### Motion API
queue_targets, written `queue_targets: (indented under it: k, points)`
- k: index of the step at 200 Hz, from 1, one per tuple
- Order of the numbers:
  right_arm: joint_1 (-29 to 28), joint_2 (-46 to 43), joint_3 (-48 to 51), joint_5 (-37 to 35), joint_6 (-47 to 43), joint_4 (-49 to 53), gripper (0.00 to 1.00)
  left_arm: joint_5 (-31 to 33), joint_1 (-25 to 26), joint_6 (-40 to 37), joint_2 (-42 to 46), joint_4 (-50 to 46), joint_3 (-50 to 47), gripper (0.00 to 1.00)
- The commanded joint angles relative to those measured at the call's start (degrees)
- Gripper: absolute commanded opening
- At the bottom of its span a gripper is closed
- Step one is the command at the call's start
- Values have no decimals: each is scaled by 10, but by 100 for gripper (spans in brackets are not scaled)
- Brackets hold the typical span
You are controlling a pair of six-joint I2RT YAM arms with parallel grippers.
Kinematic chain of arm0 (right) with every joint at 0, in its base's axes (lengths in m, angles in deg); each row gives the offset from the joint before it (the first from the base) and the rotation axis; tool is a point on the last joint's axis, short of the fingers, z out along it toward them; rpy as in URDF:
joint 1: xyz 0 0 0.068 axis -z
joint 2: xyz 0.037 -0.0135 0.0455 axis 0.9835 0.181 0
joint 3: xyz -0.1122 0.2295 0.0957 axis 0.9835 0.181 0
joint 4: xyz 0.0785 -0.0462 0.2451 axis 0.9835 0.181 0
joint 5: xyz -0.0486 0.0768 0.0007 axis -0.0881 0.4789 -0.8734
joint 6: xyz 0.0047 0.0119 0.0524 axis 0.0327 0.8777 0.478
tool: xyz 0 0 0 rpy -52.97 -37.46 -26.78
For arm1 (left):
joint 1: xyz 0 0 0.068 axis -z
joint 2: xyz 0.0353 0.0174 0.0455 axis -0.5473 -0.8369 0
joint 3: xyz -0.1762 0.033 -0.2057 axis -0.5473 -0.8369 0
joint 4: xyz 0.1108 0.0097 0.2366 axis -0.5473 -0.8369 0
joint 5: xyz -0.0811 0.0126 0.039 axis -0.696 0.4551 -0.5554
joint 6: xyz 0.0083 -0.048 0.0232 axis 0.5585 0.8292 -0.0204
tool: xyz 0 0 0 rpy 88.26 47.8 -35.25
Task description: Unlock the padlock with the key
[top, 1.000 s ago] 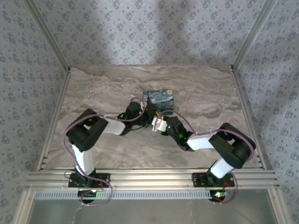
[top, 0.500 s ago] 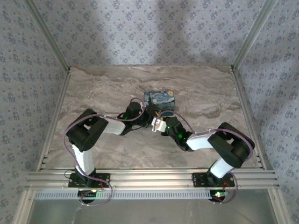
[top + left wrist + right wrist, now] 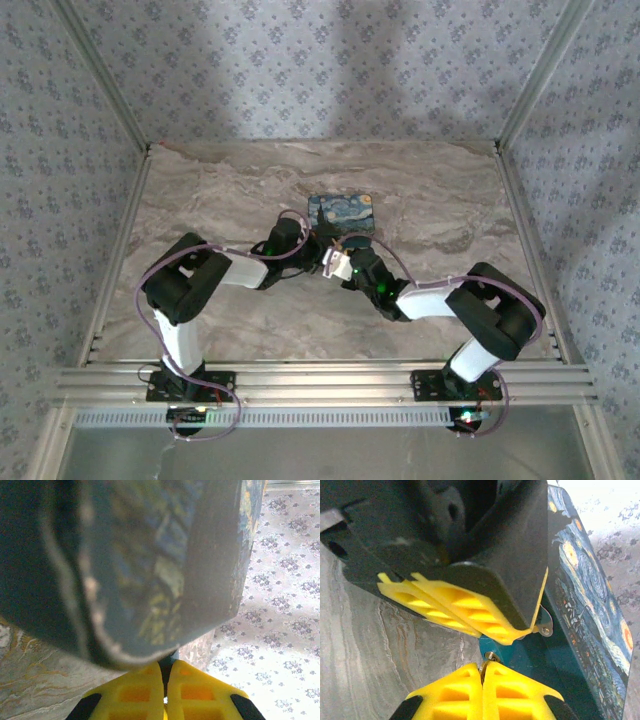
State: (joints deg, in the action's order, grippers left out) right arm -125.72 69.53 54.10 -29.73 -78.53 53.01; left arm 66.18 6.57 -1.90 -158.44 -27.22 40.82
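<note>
A box (image 3: 341,211) lies flat on the marble-patterned table (image 3: 220,200), past the middle and toward the far side, with its starry print facing up. A dark teal nub (image 3: 507,652) juts from its near edge.

The key (image 3: 489,656) is a tiny metal piece at that nub, pinched between the 2 yellow fingers of the right gripper (image 3: 482,669), which are pressed tight around it.

The left gripper (image 3: 165,667) sits just beside the right one, its 2 fingers closed together with their tips against the box's near edge. I cannot tell whether they pinch anything.

Both arms reach in from the near corners with their elbows bent outward. The left arm (image 3: 200,275) and right arm (image 3: 480,305) bring their wrists together just before the box.
</note>
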Motion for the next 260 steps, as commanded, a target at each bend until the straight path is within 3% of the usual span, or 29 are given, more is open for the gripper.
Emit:
queue_targets:
  k: [1, 105, 185, 260]
  points:
    - [1, -14, -33, -13, 63, -6, 0, -34, 10, 3, -1, 14, 6, 7]
    - [40, 2, -4, 91, 292, -59, 0, -34, 14, 5, -9, 15, 7, 6]
    - [41, 3, -1, 91, 295, -53, 0, -33, 14, 3, -5, 15, 6, 6]
    - [41, 1, 8, 88, 302, -53, 0, -13, 0, -53, 56, -57, -4, 28]
